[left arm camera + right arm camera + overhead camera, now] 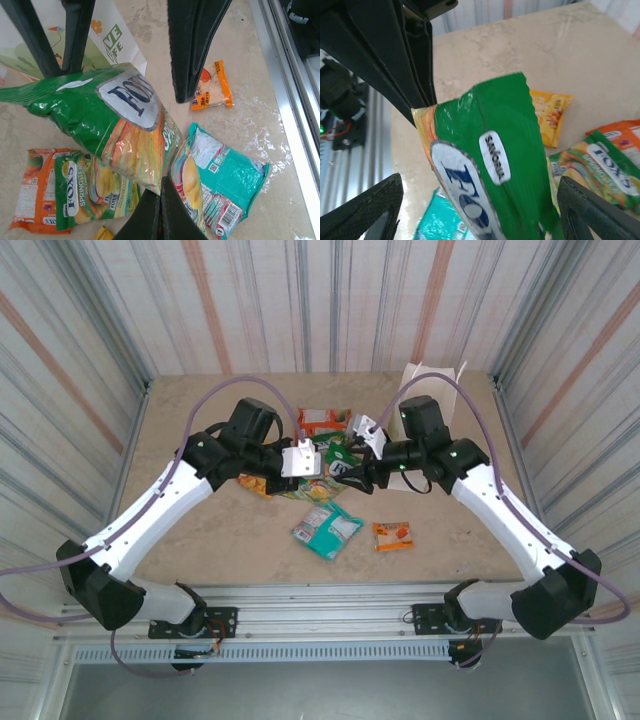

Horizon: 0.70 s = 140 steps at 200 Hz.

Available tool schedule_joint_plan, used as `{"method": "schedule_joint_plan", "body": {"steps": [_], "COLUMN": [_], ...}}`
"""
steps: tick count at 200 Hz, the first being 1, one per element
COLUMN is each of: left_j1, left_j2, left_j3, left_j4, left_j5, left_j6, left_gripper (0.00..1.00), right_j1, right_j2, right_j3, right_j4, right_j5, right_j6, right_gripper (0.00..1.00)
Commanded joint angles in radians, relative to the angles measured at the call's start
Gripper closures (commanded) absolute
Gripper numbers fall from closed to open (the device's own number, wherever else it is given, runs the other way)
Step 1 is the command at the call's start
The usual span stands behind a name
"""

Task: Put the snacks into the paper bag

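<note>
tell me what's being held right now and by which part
The left gripper is shut on the green Fox's packet, pinching its orange-printed edge. The right gripper is open, straddling the packet's green end without gripping.

Bright, even light falls from above and leaves only soft, faint shadows on the pale table [200, 530] in the overhead view, where the striped walls [100, 320] fan outward toward the corners with a wide-lens stretch. In the left wrist view the green packet [115, 130] carries white glare streaks on its foil, and the table beside the teal packet [235, 175] shines in patches. The right wrist view is softer, with close surfaces blurred and the top background pale.
</note>
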State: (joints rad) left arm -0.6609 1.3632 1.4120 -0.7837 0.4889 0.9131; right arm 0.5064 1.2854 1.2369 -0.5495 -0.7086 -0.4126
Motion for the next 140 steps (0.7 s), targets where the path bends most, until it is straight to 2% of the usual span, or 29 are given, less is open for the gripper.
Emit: {"method": "schedule_joint_plan", "body": {"steps": [1, 43, 103, 121, 140], "left_j1": [-0.008, -0.009, -0.010, -0.010, -0.010], "left_j2": [-0.026, -0.034, -0.029, -0.025, -0.025], "left_j3": [0.027, 0.019, 0.009, 0.007, 0.002], "left_j4": [0.028, 0.081, 0.128, 0.140, 0.159], "left_j5": [0.000, -0.008, -0.086, -0.105, -0.122], "left_j6": [0.064, 0.042, -0.049, -0.078, -0.110], "left_gripper": [1.00, 1.00, 0.98, 0.92, 0.81], "right_j1": [0.009, 0.021, 0.011, 0.000, -0.011], "right_j2": [0.043, 0.099, 0.080, 0.057, 0.023], "right_j3": [0.053, 0.073, 0.067, 0.064, 0.061], "right_j4": [-0.068, -0.093, -0.077, -0.056, -0.023], "right_j5": [-0.114, -0.130, -0.115, -0.113, -0.073], "right_j6": [-0.028, -0.031, -0.031, -0.025, 0.007], "right_gripper": [0.20, 0.26, 0.72, 0.84, 0.91]}}
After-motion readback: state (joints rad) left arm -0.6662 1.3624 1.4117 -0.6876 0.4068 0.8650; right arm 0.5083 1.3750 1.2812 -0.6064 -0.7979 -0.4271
